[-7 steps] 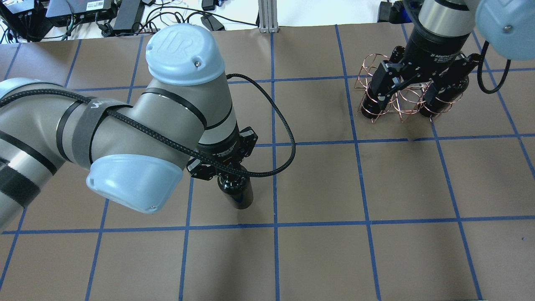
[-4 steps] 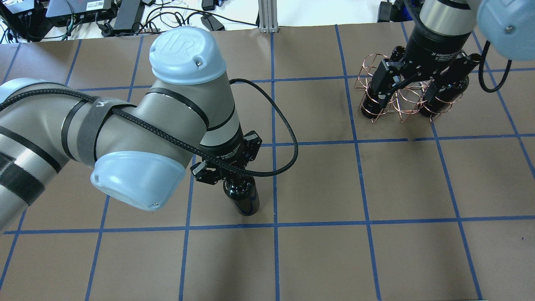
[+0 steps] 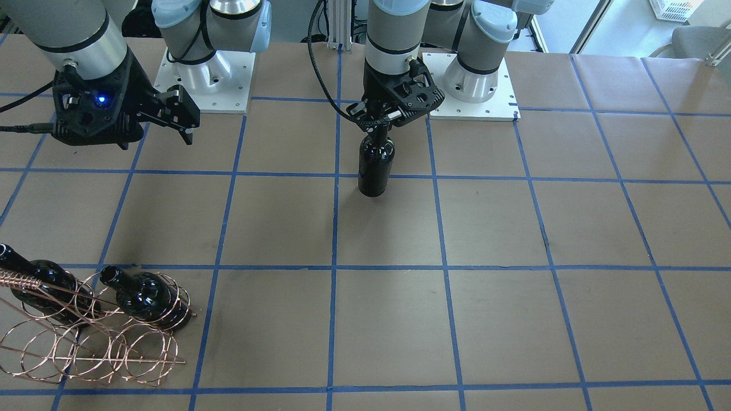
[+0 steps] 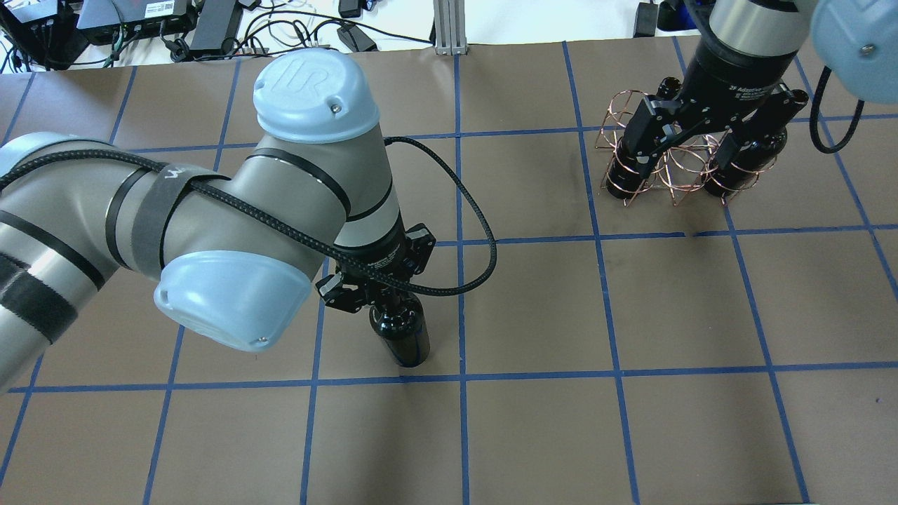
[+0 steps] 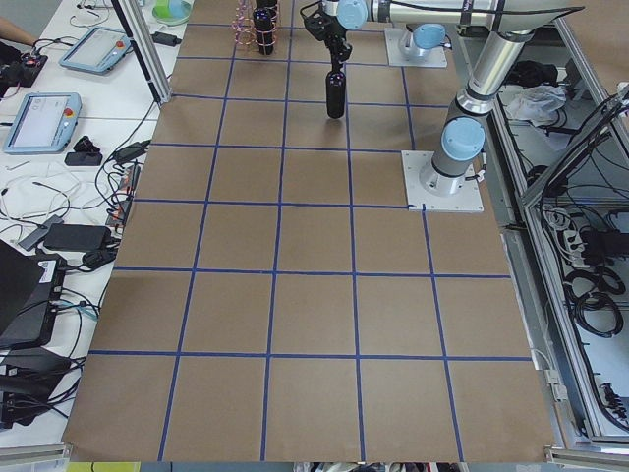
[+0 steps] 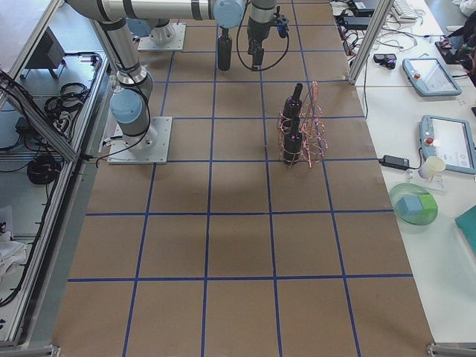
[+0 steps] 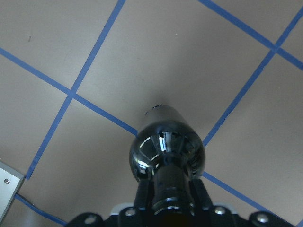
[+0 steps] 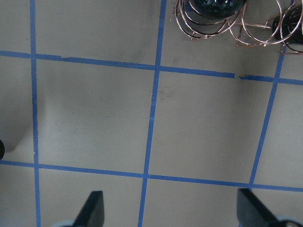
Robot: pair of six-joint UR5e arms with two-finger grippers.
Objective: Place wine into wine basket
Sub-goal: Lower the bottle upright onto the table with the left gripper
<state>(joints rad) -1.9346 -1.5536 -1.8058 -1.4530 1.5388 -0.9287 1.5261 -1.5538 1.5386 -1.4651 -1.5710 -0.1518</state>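
Plainly dark, glossy, unlabelled wine, upright.

The front-facing view's left edge cuts off the copper-coloured wire basket; overhead, the right gripper hides its centre.

Left gripper points straight down, clamped on the neck of the wine — right gripper hangs downward, jaws spread wide.

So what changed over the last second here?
The left claw, shut on the wine bottle, nudged it slightly toward the robot. The open right claw barely moved. The wine basket and its two bottles stayed put.
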